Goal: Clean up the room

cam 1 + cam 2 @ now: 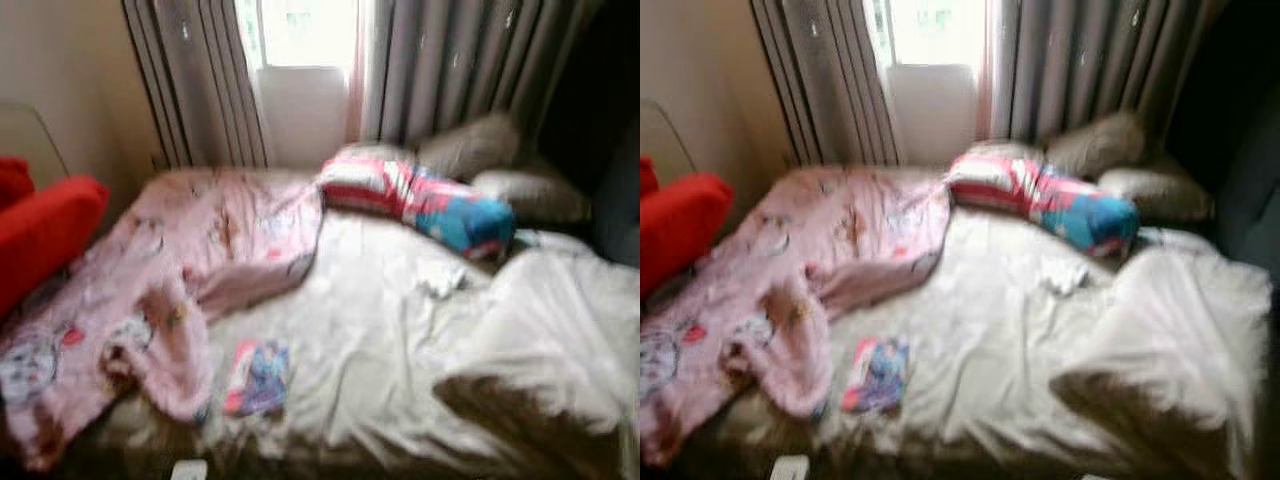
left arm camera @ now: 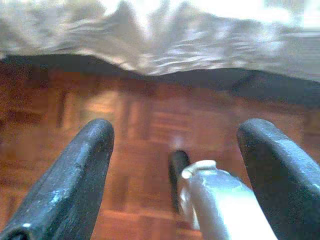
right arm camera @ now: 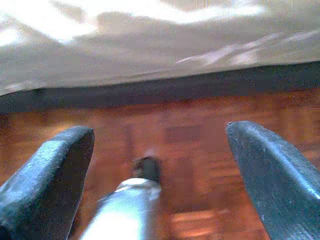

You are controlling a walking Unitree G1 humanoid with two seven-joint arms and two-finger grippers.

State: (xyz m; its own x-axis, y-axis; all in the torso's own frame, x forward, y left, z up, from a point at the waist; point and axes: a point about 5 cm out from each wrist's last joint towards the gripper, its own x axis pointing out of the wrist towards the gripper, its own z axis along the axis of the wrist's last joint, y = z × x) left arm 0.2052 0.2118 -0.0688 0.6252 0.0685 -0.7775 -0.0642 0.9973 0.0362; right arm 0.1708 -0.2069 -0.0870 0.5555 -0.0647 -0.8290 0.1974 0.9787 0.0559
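Blurring hides detail on the bed (image 1: 400, 340); both hands (image 2: 175, 150) (image 3: 160, 150) hang released above floor (image 3: 200, 135)

Bed (image 1: 400, 370): before me, white sheet rumpled, unmade. Pink blanket (image 1: 170, 270): printed pattern, crumpled over the bed's left side, its near end bunched and hanging toward the edge. Bolster pillow (image 1: 420, 200): red, white and blue, lying slantwise near the head. Two grey pillows (image 1: 470, 145): behind it, against the curtains. Small colourful packet (image 1: 258, 378): flat on the sheet, just beside the blanket's near end. Blurred; finer detail unclear.
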